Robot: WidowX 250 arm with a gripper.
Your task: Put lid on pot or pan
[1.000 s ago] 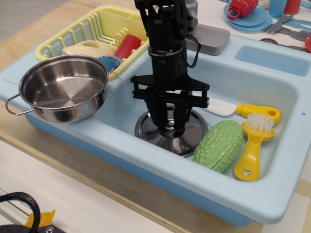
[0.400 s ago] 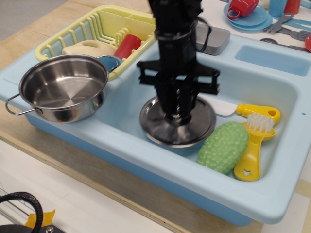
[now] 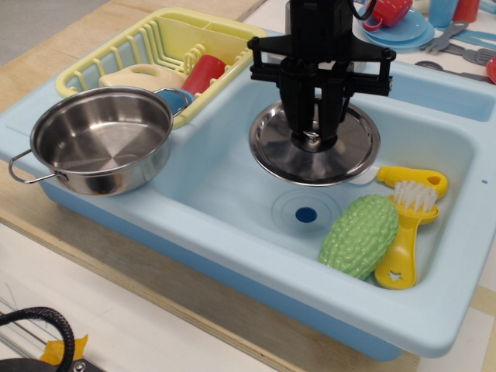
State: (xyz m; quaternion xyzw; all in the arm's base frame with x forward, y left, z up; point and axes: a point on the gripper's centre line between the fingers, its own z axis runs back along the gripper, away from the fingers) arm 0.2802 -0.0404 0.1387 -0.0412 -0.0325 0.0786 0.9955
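One pale blue sink unit [image 3: 232, 256] fills most of the view, set on a light wooden counter [image 3: 46, 46]. On its left front corner sits the pot [image 3: 97, 147], upright and open, one wire handle pointing toward the front-left edge. Behind the pot, at the back-left corner, a yellow rack [image 3: 147, 50] holds a red cup [image 3: 203, 71] and a cream piece. Inside the basin, near the right front edge, a green gourd [image 3: 358, 235] lies beside a yellow brush [image 3: 404, 232], touching it; the round drain [image 3: 306, 214] shows in the basin floor. Past the back-right corner stand blue plates [image 3: 403, 29] and another red cup.

The black arm comes down from the top edge, nearly vertical, over the middle of the basin. Its gripper [image 3: 311, 138] has its fingers clamped on the knob of the lid [image 3: 314, 147], which hangs roughly level, clear of the basin floor, well apart from the pot.
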